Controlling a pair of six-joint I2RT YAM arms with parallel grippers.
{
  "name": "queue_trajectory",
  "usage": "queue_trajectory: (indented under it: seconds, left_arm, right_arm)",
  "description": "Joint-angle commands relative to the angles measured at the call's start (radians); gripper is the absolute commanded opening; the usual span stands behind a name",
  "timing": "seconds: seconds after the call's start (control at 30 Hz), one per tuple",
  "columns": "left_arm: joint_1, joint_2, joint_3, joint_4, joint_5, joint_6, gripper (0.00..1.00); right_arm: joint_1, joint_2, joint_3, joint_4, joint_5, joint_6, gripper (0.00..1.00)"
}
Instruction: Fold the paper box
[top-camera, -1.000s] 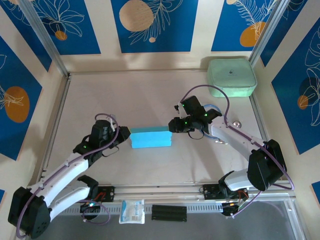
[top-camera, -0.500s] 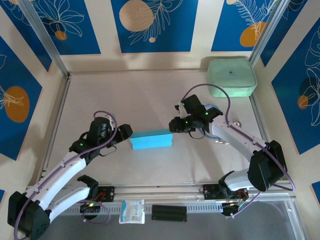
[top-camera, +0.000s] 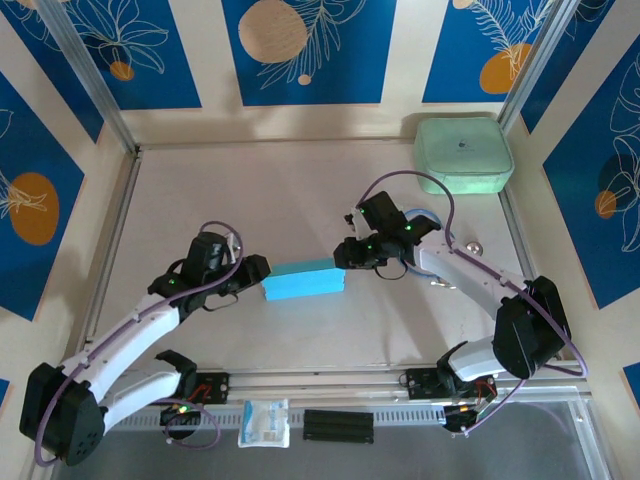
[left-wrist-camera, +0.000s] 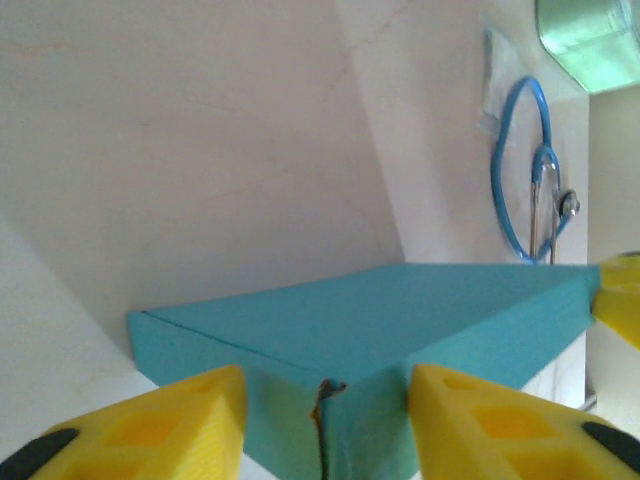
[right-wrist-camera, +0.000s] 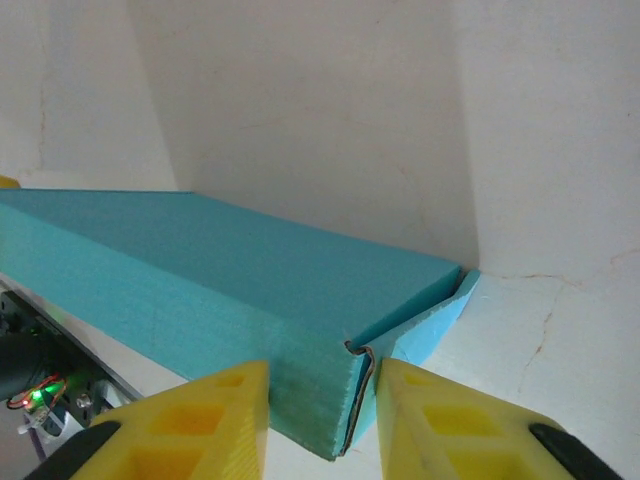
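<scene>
From above, a light blue box (top-camera: 303, 281) is held up over the middle of the counter (top-camera: 260, 200), its long side running left to right. The left pincer (top-camera: 255, 268) meets its left end and the right pincer (top-camera: 343, 257) its right end. A mint-green case (top-camera: 463, 153) sits in the far right corner, well apart. A white packet (top-camera: 264, 422) lies at the near edge, between the arm bases.

The left wrist view comes closer. Yellow fingers (left-wrist-camera: 150, 425) stand part-way apart on either side of a left-end corner of the box, where a vertical seam (left-wrist-camera: 320, 420) shows. I cannot tell whether they press on the card. A blue loop (left-wrist-camera: 520, 170) lies beyond the box.

In the right wrist view, the right pincer is narrow, pinching the box's end corner, with a loose flap (right-wrist-camera: 430, 320) just beside it.
</scene>
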Motion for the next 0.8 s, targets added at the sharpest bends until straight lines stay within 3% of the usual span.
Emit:
queue_trajectory:
  seconds: [0.0,0.13,0.3,0.4,0.47,0.67,0.77]
  left_arm:
    - [-0.038,-0.059,-0.063,-0.066,0.069,-0.048,0.42]
    - [-0.136,-0.211,-0.139,-0.116,0.015,-0.135,0.46]
    - [-0.179,-0.32,-0.117,-0.278,-0.126,-0.085,0.74]
    - [-0.179,-0.276,-0.087,-0.325,-0.17,-0.04,0.83]
    - [-0.179,-0.205,-0.084,-0.328,-0.157,-0.022,0.86]
    - [-0.196,-0.032,-0.129,-0.129,-0.064,0.031,0.89]
    - [-0.202,0.048,-0.13,-0.027,-0.051,0.055,0.9]
  right_arm:
    - [0.081,-0.057,-0.07,-0.089,0.027,0.03,0.31]
    - [0.2,-0.182,-0.189,-0.131,0.09,0.129,0.32]
    - [0.207,-0.31,-0.231,-0.179,0.164,0.183,0.42]
    - [0.159,-0.328,-0.241,-0.134,0.159,0.196,0.63]
    - [0.125,-0.31,-0.264,-0.082,0.113,0.21,0.69]
    - [0.116,-0.194,-0.341,0.1,0.006,0.245,0.71]
    - [0.145,-0.092,-0.331,0.175,-0.024,0.257,0.65]
